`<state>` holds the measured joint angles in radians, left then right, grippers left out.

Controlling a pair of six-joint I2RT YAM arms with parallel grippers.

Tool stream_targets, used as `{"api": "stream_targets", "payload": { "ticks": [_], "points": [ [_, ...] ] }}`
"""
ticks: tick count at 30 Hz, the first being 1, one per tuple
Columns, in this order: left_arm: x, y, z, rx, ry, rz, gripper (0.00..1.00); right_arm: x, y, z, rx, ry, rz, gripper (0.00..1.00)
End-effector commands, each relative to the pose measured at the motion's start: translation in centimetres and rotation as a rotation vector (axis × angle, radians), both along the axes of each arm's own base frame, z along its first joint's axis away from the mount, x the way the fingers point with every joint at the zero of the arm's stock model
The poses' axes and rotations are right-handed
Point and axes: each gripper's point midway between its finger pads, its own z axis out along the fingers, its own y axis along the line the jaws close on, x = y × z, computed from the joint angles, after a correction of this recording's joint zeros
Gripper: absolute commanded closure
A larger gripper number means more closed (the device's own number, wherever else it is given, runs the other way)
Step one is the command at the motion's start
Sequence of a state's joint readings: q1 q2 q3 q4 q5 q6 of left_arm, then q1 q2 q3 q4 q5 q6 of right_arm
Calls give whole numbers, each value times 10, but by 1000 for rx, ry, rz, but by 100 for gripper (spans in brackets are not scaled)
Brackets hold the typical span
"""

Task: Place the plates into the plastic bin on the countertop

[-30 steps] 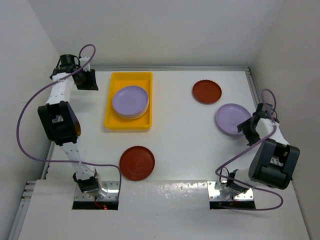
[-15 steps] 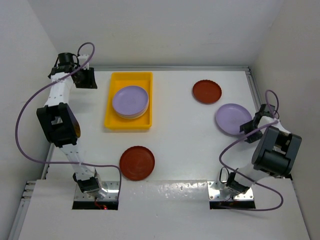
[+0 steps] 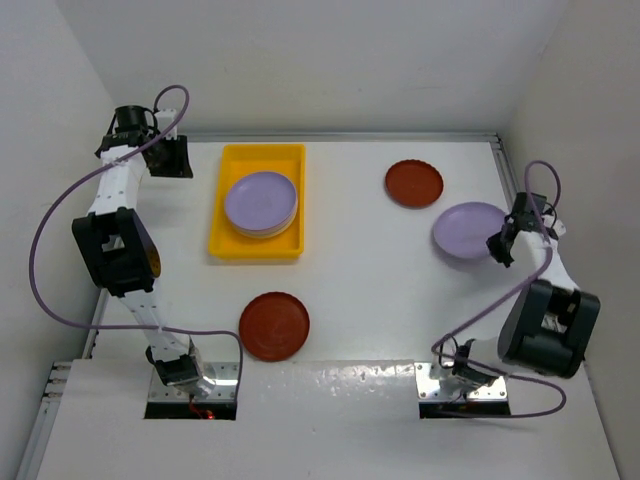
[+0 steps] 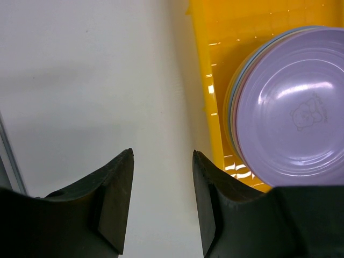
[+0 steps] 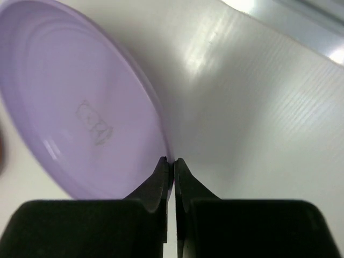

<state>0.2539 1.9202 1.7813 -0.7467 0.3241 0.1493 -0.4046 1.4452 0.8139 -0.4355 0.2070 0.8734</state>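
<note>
The yellow plastic bin (image 3: 225, 245) holds a stack of plates with a lavender one on top (image 3: 260, 202). In the left wrist view the stack (image 4: 295, 107) lies in the bin (image 4: 215, 32). My left gripper (image 3: 178, 160) hangs open over bare countertop just left of the bin, nothing between its fingers (image 4: 162, 156). My right gripper (image 3: 497, 245) is shut on the near-right rim of a lavender plate (image 3: 465, 230), which tilts in the right wrist view (image 5: 80, 107) with the jaws (image 5: 171, 160) pinching its edge. Two dark red plates lie loose, one far right (image 3: 414, 183), one near centre (image 3: 274, 325).
The white countertop (image 3: 370, 270) has a raised metal edge along its far and right sides (image 3: 505, 175). White walls stand close behind and on both sides. The arm bases sit at the near edge.
The right gripper has closed on the lavender plate's rim and moved a little away from the near edge, shifting the plate with it. The left arm has hardly moved.
</note>
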Motion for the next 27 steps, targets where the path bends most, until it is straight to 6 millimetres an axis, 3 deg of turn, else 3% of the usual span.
{"api": "stream_targets", "payload": {
  "ticks": [1,2,5,7,10,11,12,13,14,15,16,17,18,19,20,21,22,23,25,27],
  "points": [
    [5,-1,32,28,-84,-9,50,23,-12,69,-181,-174,-3,100],
    [6,-1,26,25,-73,-9,50,30,-10,93,-214,-236,3,100],
    [10,-1,30,14,-83,-9,50,42,7,134,-298,-336,47,100],
    [10,-1,30,14,-83,-9,50,53,31,159,-317,-416,115,100],
    [10,0,29,21,-82,-3,50,86,89,168,-247,-518,295,100],
    [11,0,25,19,-73,-3,50,102,122,179,-220,-586,386,100],
    [11,0,25,19,-73,-3,50,115,141,205,-204,-655,431,100],
    [13,1,28,21,-81,-3,50,131,196,179,-136,-601,602,100],
    [12,0,28,15,-80,4,50,136,214,177,-116,-580,657,100],
    [12,0,28,15,-80,4,50,165,245,211,-85,-641,738,100],
    [12,0,28,15,-80,4,50,171,285,180,-44,-550,836,100],
    [10,0,30,15,-82,4,50,177,302,146,-17,-443,888,100],
    [9,0,26,19,-74,-3,50,198,331,204,24,-550,949,100],
    [7,1,33,30,-85,4,50,203,362,175,46,-483,1015,100],
    [2,0,28,34,-74,-3,50,217,383,169,74,-457,1057,100],
    [-1,7,23,40,-59,15,49,224,400,192,75,-484,1077,100],
    [-4,7,25,48,-62,8,49,229,423,129,119,-365,1117,100],
    [-7,6,18,44,-45,8,49,240,434,158,123,-436,1117,100],
    [-11,10,18,44,-44,17,49,239,460,140,176,-424,1152,100],
    [-11,14,16,44,-44,26,49,236,485,136,197,-480,1175,100]
  ]
}}
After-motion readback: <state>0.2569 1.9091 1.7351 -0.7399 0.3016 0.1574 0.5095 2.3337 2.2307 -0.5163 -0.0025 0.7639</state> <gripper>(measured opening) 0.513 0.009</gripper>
